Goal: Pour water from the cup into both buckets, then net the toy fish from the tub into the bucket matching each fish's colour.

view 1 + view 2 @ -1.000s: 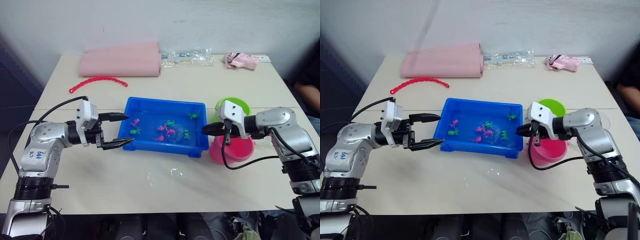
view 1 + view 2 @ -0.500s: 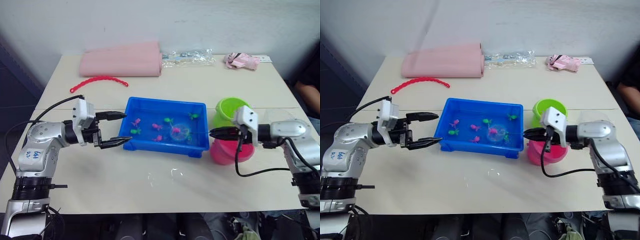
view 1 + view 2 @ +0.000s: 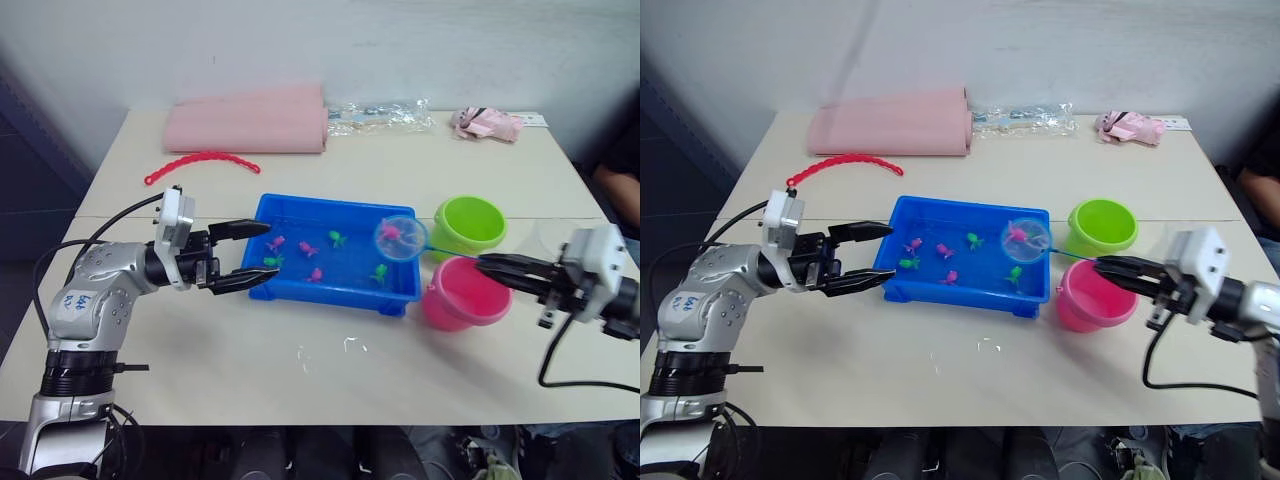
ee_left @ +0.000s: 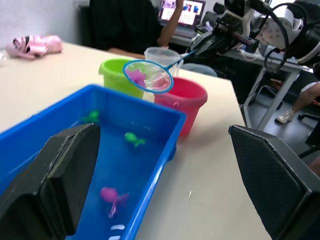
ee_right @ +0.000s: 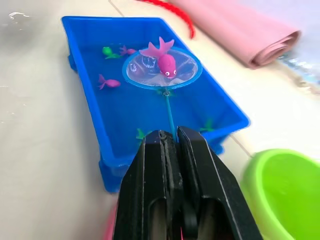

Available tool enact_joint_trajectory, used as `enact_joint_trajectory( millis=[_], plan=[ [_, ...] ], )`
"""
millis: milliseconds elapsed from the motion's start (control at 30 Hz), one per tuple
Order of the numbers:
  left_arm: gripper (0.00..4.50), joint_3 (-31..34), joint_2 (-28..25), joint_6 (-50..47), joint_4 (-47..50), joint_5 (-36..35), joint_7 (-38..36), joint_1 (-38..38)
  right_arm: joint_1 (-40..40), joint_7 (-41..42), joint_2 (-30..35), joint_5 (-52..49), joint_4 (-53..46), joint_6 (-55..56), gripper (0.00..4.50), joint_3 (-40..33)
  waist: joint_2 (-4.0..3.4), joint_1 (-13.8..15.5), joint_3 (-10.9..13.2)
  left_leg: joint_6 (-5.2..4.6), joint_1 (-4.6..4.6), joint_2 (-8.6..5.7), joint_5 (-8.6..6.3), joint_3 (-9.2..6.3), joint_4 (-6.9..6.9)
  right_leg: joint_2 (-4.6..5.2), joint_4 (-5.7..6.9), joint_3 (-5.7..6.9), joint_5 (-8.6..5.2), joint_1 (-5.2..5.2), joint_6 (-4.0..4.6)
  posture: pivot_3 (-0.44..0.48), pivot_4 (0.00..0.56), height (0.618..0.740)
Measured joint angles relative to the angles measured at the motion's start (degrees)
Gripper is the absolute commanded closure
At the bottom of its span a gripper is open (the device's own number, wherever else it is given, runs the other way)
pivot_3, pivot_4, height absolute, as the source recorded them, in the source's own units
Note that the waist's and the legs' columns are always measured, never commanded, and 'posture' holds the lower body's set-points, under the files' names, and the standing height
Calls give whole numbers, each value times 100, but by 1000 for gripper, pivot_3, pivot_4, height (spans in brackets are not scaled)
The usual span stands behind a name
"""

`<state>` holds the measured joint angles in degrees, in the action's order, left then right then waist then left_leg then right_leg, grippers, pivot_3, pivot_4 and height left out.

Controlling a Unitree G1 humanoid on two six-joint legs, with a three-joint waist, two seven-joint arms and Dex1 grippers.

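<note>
The blue tub (image 3: pixel 331 296) stands mid-table with water and several pink and green toy fish (image 3: pixel 308 248) in it. The net (image 3: pixel 401 238) hangs over the tub's right end and carries one pink fish (image 5: pixel 166 62). My right gripper (image 3: pixel 485 263) is shut on the net's thin handle, out over the pink bucket (image 3: pixel 462 293). The green bucket (image 3: pixel 470 225) stands just behind the pink one. The clear cup (image 4: pixel 161 54) sits to the right of the two buckets. At the tub's left end, my left gripper (image 3: pixel 270 250) is open and holds nothing.
A rolled pink mat (image 3: pixel 245 125), a red beaded strip (image 3: pixel 200 160), a clear plastic bag (image 3: pixel 385 112) and a pink cloth (image 3: pixel 485 122) lie along the back of the table. Water drops (image 3: pixel 345 345) dot the table in front of the tub. A person (image 3: pixel 620 170) sits at the right edge.
My right gripper has drawn back to the right, lifting the net out of the water with a pink fish in it. The left gripper edged slightly closer to the tub.
</note>
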<state>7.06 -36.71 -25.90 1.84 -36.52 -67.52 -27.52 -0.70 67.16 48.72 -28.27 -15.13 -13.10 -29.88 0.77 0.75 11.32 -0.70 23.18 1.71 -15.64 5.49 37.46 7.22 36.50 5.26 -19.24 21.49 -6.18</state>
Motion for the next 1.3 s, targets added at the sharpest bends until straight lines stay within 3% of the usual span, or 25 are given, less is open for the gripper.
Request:
enact_joint_trajectory(
  millis=[233, 400, 633, 767, 1033, 1300],
  plan=[
    [33, -453, 465, -37, -82, -8, -136, -408, 1508, 5, -93, 147, -504, 442, 4500, -1419, 2, 74, -1, 0, -4, 0, 1, 1, 7, -7, -4, -5, 0, -2, 0, 0, 150, 740],
    [33, -699, 795, 187, -353, 110, -238, -661, 1975, -87, -214, 854, -268, 1611, 4500, -1708, 2, 47, -2, 0, -11, 1, 1, 8, 9, -13, -3, -18, 3, -3, -5, 0, 150, 740],
    [33, -902, 1093, 381, -526, 233, -385, -796, 1935, -705, -169, 2275, 739, 4142, 4500, -1726, 2, 46, -2, 4, -13, 2, 4, 9, 9, -19, -4, -27, 3, -2, -5, 0, 150, 740],
    [33, -1001, 1183, 441, -626, 317, -424, -794, 1737, -1446, 179, 3497, 1433, 6205, 4500, -1724, 2, 41, -1, 6, -15, 4, 6, 11, 12, -21, -3, -33, 3, -2, -5, 0, 150, 740],
    [33, -1034, 1341, 538, -753, 376, -424, -795, 1688, -2661, 286, 4957, 1757, 7478, 4500, -1772, 2, 46, -2, 9, -15, 5, 7, 10, 14, -28, -4, -45, 3, -2, -5, 0, 150, 740],
    [33, -1037, 1412, 837, -1158, 582, -467, -875, 1753, -3437, 518, 5610, 1681, 8099, 4500, -1741, 2, 38, -2, 10, -16, 10, 8, 11, 15, -38, -4, -51, 3, -3, -5, 0, 150, 740]
  ],
)
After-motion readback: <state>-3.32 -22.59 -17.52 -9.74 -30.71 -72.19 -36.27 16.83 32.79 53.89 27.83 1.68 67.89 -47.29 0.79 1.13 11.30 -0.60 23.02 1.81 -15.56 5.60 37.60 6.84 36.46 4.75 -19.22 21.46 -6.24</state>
